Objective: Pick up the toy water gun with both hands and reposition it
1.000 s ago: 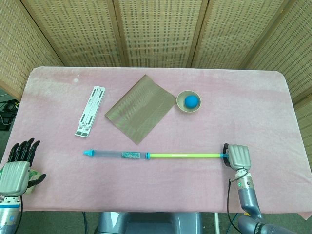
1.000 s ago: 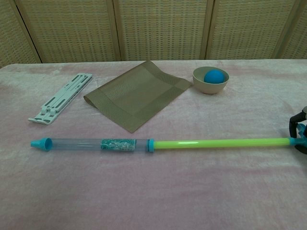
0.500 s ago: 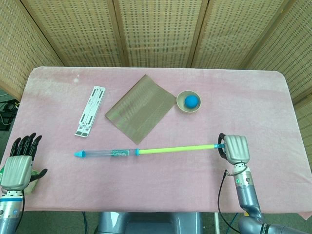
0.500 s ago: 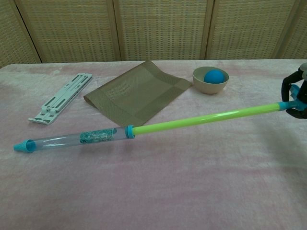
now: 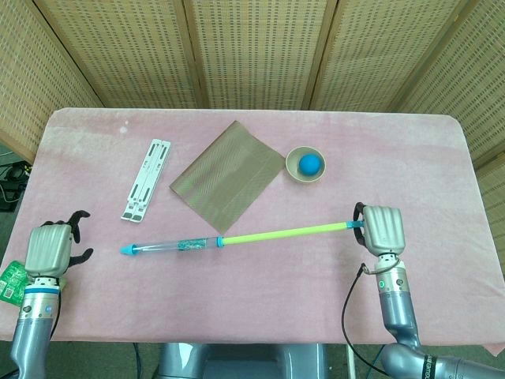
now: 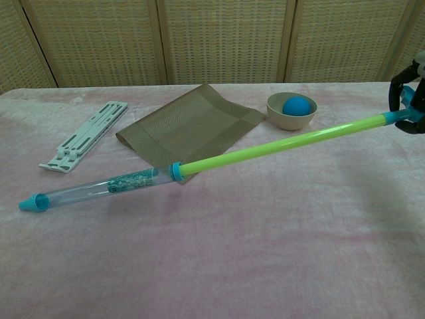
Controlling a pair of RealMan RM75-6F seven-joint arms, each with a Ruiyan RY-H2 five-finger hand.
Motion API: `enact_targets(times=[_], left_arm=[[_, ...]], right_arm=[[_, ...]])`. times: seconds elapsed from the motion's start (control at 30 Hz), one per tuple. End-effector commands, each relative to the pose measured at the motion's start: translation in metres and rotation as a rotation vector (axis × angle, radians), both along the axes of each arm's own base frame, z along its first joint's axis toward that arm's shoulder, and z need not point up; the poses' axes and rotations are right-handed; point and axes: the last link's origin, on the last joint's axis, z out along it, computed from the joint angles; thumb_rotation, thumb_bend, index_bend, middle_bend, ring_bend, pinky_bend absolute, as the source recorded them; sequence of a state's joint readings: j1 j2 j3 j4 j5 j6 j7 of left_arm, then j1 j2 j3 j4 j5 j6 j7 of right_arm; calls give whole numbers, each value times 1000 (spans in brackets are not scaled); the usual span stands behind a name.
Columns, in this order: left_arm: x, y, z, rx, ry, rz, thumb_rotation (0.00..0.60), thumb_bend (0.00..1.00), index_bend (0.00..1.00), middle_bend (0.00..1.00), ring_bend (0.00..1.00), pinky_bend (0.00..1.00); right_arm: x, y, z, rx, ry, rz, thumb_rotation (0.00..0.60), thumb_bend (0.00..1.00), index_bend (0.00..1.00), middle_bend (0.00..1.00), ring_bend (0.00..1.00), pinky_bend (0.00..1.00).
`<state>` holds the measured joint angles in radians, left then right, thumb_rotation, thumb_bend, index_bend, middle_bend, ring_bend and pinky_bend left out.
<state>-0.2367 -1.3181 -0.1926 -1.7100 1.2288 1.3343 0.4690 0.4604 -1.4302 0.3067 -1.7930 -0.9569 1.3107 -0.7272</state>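
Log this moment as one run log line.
right hand: holds water squirter by handle end, raised | nozzle tip: on pink table | left hand: curled, holding nothing | ball: in bowl

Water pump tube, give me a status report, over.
Right hand grips the water pump tube at its green rod end, raised; nozzle tip on the table. Left hand holds nothing, fingers curled. Placemat beside the path.
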Motion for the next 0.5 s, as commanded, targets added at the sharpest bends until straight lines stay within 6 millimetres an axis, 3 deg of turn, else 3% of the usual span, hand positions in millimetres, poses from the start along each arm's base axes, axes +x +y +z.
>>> enact_targets(times=[0.03, 0.17, 0.5], left_arm=[[1, 10, -15, -43, 12, 30, 600, 214, 361, 774, 697, 616], [-4, 18, -34, -120, 20, 85, 600, 316, 328, 788, 708, 625], [-7, 32, -65, -226, 13, 157, 600, 317, 325, 788, 708, 630]], right_arm=[[-1, -1, 1, -5, 2, -6, 600, 589, 822, 1000, 1000, 711], [-4, -3, 1, -3, 5, -18, 600, 590, 822, 1000, 1000, 711], [-7, -4, -3, 11, 15, -28, 600, 589, 822, 1000, 1000, 711]])
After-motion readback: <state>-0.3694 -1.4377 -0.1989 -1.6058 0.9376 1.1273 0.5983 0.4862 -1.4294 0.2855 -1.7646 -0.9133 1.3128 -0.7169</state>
